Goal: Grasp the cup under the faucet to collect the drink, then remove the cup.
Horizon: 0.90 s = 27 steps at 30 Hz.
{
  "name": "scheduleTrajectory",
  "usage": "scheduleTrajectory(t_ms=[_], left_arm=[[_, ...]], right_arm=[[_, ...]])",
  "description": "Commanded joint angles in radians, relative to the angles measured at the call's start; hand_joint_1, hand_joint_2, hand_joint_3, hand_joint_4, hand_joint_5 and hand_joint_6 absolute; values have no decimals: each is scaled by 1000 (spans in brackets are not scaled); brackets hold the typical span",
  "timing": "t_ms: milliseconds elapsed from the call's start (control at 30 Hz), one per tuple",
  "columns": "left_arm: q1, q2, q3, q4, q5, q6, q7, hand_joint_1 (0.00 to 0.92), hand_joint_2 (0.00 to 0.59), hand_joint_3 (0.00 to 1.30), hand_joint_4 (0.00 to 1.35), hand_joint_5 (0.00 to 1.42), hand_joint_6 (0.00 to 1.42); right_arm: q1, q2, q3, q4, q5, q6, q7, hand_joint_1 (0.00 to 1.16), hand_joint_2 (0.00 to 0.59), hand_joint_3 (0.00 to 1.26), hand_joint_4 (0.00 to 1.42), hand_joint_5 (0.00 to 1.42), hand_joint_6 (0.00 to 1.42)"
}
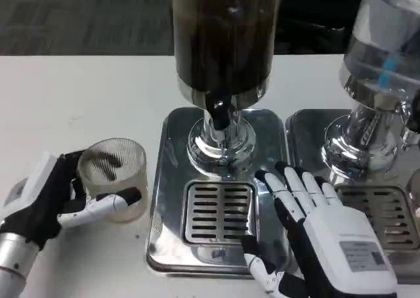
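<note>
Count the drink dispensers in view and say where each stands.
2. The dark dispenser stands at centre, above the drip grille. The clear dispenser stands at the right edge, partly cropped; more could be out of frame.

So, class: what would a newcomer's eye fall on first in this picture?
The tall dispenser of dark drink dominates the top centre, its black faucet above a shiny drip tray. At lower left the left hand holds a clear ribbed cup on the table, beside the tray. The right hand rests open over the tray's right edge.
</note>
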Motion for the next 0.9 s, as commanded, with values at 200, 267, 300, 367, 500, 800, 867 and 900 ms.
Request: scheduleTrajectory(t_ms=[200, 267, 300, 367, 500, 800, 867, 900], left_arm=[[-26, -5, 13, -87, 8, -69, 1, 405, 17, 840, 988, 1184, 1424], [-39, -17, -3, -90, 26, -61, -3, 404, 15, 840, 988, 1184, 1424], [-43, -21, -9, -90, 32, -58, -3, 404, 15, 840, 988, 1184, 1424], [-55, -30, -24, -87, 43, -50, -5, 403, 14, 840, 988, 1184, 1424], [-83, -54, -56, -73, 77, -28, -12, 402, 11, 840, 980, 1184, 1424], [-140, -98, -111, -45, 132, 12, -5, 402, 10, 832, 977, 1172, 1424], [-152, -106, -123, -37, 139, 20, -5, 400, 10, 830, 977, 1172, 1424], [-157, -108, -129, -33, 140, 23, -6, 398, 11, 829, 977, 1172, 1424]], right_arm=[[7, 1, -3, -29, 8, -1, 0, 388, 444, 105, 2, 0, 0], [9, 3, -4, -34, 7, 0, -2, 389, 444, 105, 2, 0, 0], [10, 4, -4, -36, 6, 1, -3, 389, 444, 105, 2, 0, 0], [14, 6, -4, -42, 4, 2, -5, 389, 444, 105, 2, 0, 0], [25, 11, -8, -57, 1, 5, -9, 389, 444, 105, 2, 0, 0], [50, 34, -12, -88, -11, 5, -21, 389, 444, 105, 2, 0, 0], [53, 38, -10, -91, -14, 6, -24, 389, 444, 105, 2, 0, 0], [55, 41, -10, -91, -14, 7, -25, 389, 444, 105, 2, 0, 0]])
